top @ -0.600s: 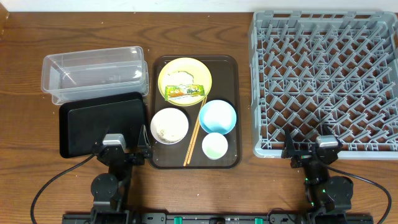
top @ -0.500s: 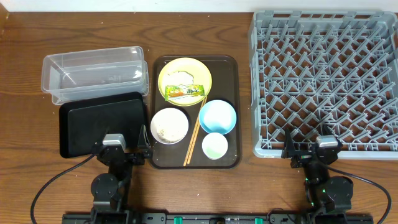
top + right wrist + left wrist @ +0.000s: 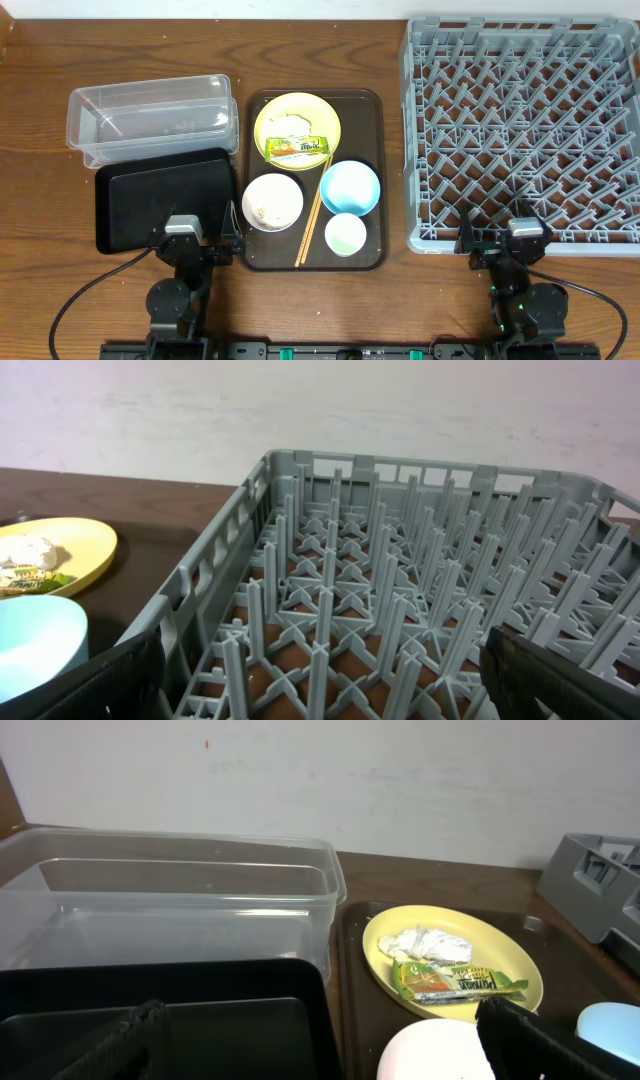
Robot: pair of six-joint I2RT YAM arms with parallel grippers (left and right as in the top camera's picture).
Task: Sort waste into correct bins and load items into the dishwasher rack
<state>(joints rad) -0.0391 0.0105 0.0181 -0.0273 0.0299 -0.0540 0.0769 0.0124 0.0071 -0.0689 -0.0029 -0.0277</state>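
At the right of the table, the rack (image 3: pixel 414 150) stands with your right gripper (image 3: pixel 505 243) at its near wall, fingers spread wide and empty. A bare strip of wood separates it from the brown tray (image 3: pixel 360 120). On the left, the black tray (image 3: pixel 165 195) lies close against the clear tub (image 3: pixel 150 120); your left gripper (image 3: pixel 196 244) hangs at the black tray's near right corner, spread wide, holding nothing. The brown tray carries the yellow plate (image 3: pixel 325 120), white bowl (image 3: pixel 272 202), blue bowl (image 3: pixel 350 187), cup (image 3: pixel 345 234) and chopsticks (image 3: pixel 313 218). The wrapper (image 3: pixel 297 150) and scrap (image 3: pixel 290 127) lie on the plate.
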